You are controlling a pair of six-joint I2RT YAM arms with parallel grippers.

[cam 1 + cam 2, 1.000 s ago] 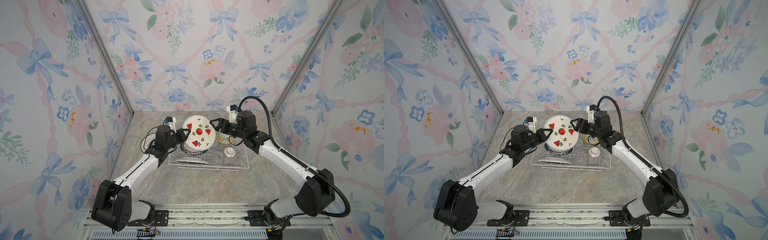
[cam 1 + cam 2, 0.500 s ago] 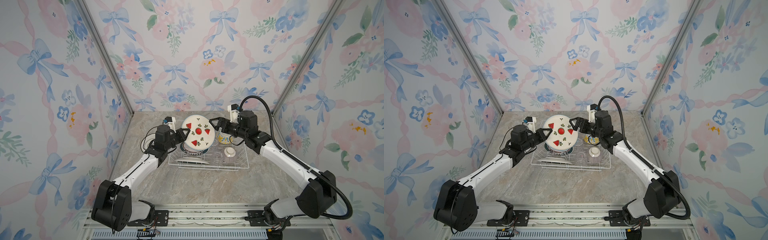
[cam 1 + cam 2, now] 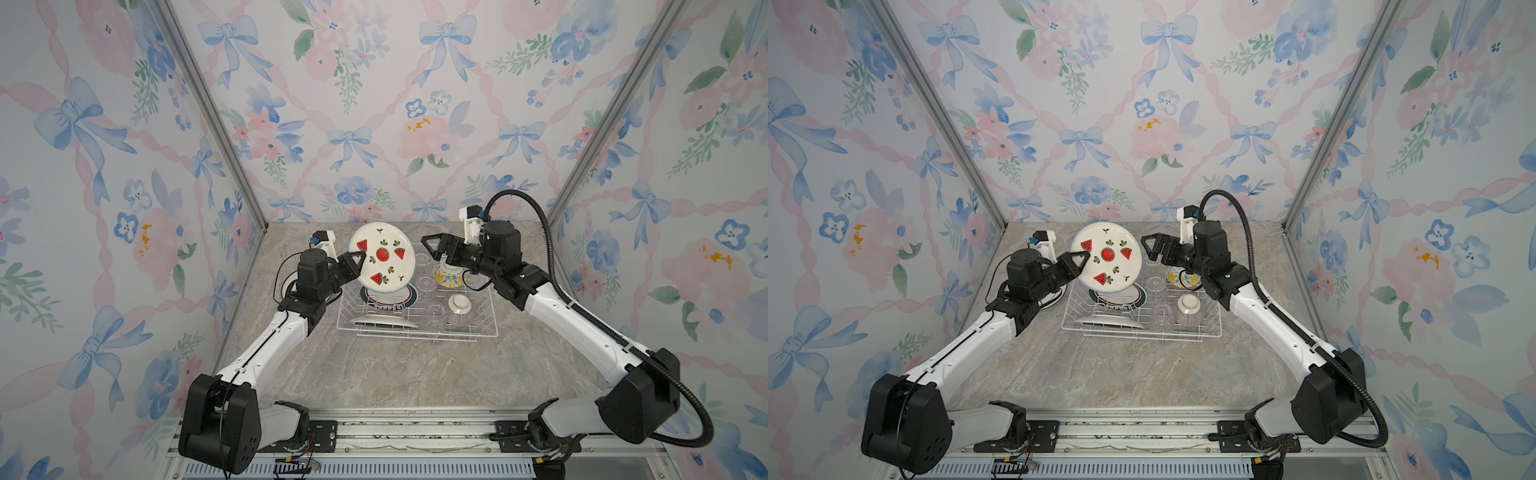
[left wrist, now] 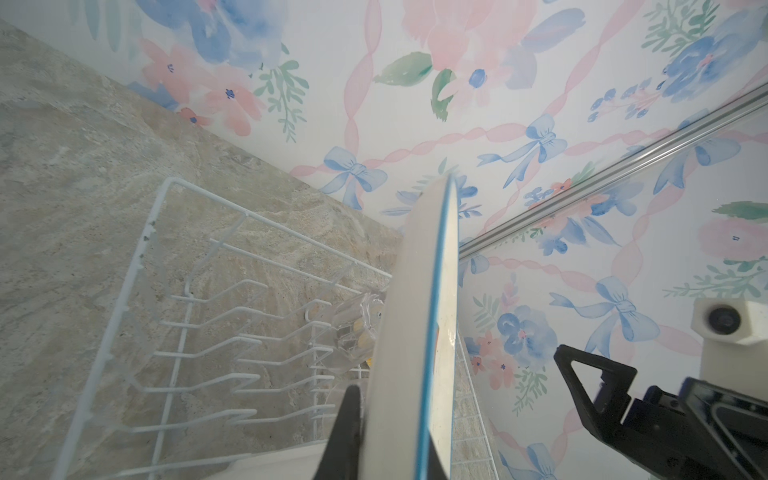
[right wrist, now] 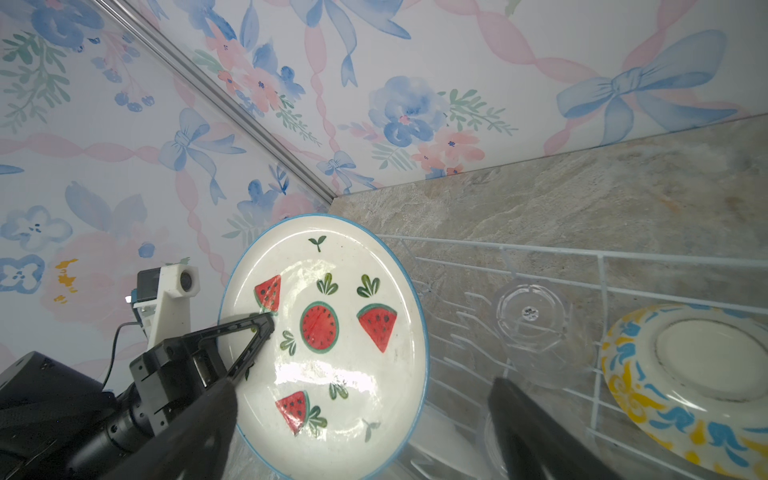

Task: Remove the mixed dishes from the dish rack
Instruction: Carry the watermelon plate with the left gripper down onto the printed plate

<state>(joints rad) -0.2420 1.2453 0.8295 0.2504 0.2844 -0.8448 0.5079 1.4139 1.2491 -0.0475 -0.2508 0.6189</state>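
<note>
Plates (image 3: 381, 259) four (one in left end effector (image 3: 360, 260)), cups (image 3: 426, 286) three, bowls (image 3: 448, 276) two

No legible text, brand or number is found. A tiny dark mark is spotted on a glass cup (image 5: 534, 332), but cannot be read.

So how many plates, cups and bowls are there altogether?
Plates: 4 (watermelon plate, teal-rimmed plate, white plate, plate left of the rack)
Glass cups: 3 (far cup, middle cup, near cup)
Bowls: 2 (yellow-blue bowl, striped bowl)
Total: 9
</note>
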